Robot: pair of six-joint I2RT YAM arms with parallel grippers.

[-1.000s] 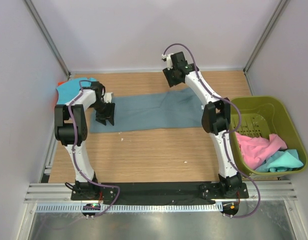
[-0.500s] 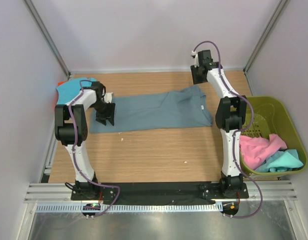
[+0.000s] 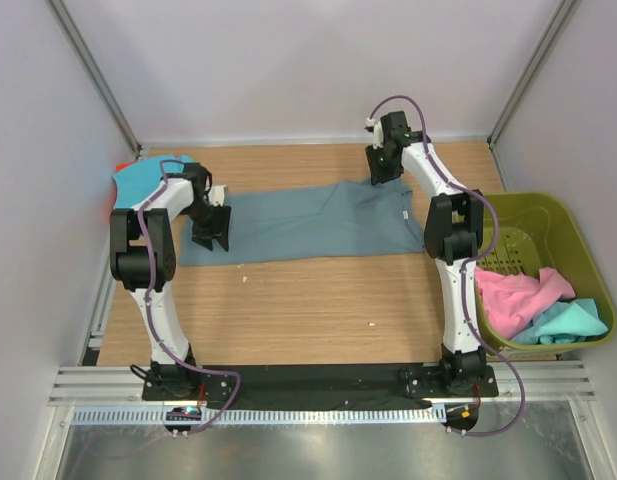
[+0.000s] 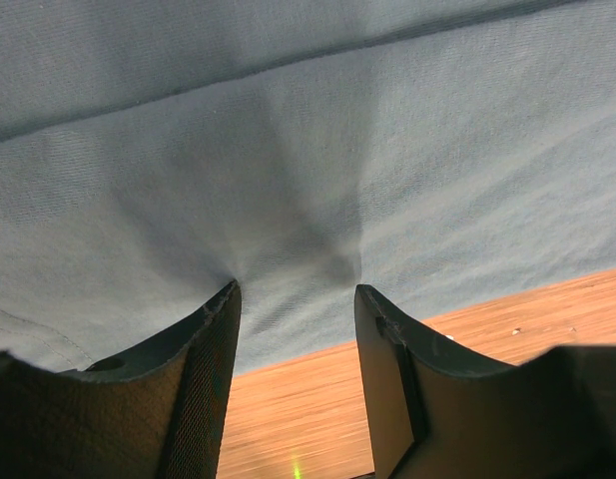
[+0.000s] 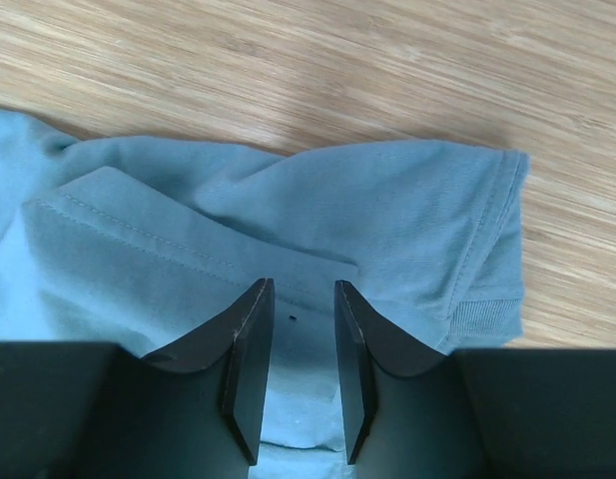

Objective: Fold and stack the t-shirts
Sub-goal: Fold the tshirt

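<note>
A slate blue-grey t-shirt [image 3: 308, 222] lies spread flat across the table, with a small white label [image 3: 404, 213] near its right end. My left gripper [image 3: 210, 232] stands on the shirt's left end. In the left wrist view its jaws [image 4: 298, 289] are apart, tips pressing into the puckered cloth [image 4: 308, 150]. My right gripper [image 3: 380, 170] hovers over the shirt's far right corner. In the right wrist view it [image 5: 303, 287] is open with a narrow gap above a folded-over sleeve [image 5: 427, 230], nothing between the fingers. A turquoise shirt [image 3: 148, 182] lies at the far left.
An olive-green basket [image 3: 533, 210] stands at the right edge of the table, holding a pink shirt [image 3: 513, 298] and a turquoise one [image 3: 568, 322]. An orange bit [image 3: 121, 165] shows behind the turquoise shirt at the left wall. Bare wood [image 3: 318, 310] lies in front of the shirt.
The right gripper swung right along the back, then came left and down over the shirt's far right corner, its jaws narrowing. The shirt's right end now lies uncovered. The left arm stayed put.
</note>
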